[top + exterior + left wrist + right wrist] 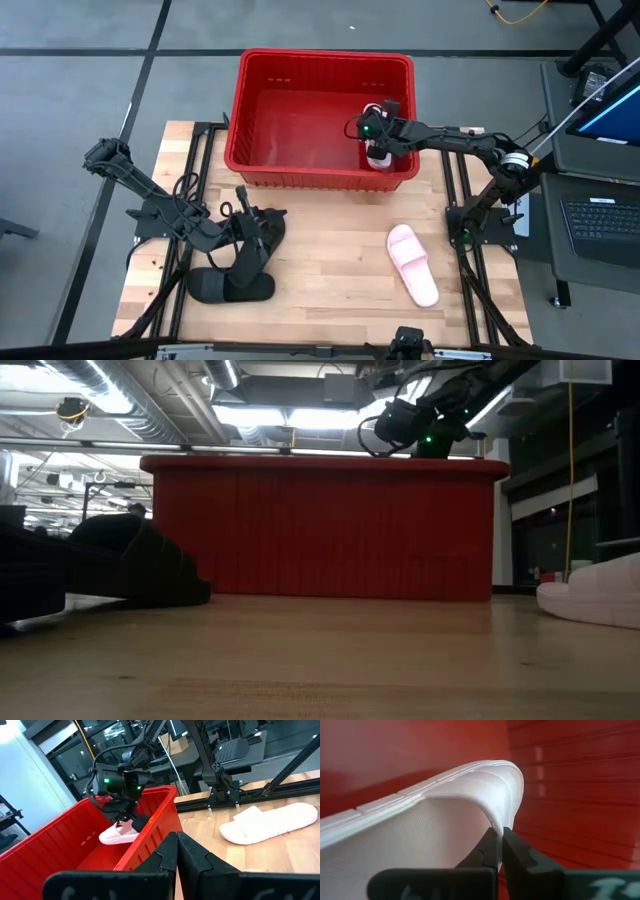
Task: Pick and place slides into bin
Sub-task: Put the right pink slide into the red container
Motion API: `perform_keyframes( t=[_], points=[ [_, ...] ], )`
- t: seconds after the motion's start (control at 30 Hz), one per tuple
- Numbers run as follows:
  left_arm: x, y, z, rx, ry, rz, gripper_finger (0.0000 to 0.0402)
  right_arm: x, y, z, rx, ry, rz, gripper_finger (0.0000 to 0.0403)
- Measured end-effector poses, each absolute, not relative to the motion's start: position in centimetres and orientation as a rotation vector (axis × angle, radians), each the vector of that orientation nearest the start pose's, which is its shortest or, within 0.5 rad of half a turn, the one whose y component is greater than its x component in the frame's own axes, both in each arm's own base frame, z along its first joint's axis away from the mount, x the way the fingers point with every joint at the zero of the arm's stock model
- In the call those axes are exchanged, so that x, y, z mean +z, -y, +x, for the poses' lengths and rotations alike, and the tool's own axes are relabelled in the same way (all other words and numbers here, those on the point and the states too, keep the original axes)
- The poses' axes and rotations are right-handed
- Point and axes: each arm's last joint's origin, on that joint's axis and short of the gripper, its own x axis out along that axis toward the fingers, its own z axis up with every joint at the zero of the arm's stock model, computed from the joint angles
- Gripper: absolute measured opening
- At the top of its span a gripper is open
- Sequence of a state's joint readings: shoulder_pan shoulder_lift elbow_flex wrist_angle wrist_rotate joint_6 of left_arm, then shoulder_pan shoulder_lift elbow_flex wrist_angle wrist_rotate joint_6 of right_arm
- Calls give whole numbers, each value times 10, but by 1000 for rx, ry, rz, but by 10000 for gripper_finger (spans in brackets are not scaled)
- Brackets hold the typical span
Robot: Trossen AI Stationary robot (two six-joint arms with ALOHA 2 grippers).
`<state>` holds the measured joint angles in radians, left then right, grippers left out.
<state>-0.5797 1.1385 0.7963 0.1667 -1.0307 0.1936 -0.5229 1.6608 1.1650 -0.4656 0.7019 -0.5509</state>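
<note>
The red bin (238,120) stands at the table's far edge. My right gripper (121,816) reaches down into its near right corner, shut on a light pink slide (378,157). The second pink slide (412,263) lies sole down on the table to the right. A black slide (232,285) lies near the left front, and another dark shape, probably its pair (266,226), lies just beyond it. My left gripper (177,845) hovers shut above the black slides with nothing between its fingers, pointing level to the right. My right gripper pinches the curved edge of the pink slide's wide strap (496,822) between its two fingers. The fingers slant down into the bin from the right. The slide (119,834) hangs below them inside the bin, tilted. Whether it touches the bin's floor cannot be told.
The bin's tall ribbed walls (320,530) rise well above the tabletop. Black frame rails (468,215) run along the table's left and right sides. Bare wood lies between the black slides and the pink slide (595,595).
</note>
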Motion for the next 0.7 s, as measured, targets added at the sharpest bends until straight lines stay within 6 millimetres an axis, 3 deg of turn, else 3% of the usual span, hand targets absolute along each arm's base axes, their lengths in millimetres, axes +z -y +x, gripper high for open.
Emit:
perform_keyframes(
  t=[0.7],
  points=[
    [305, 112, 216, 440, -153, 304, 2, 217, 186, 279, -731, -1298, -427, 10]
  ],
)
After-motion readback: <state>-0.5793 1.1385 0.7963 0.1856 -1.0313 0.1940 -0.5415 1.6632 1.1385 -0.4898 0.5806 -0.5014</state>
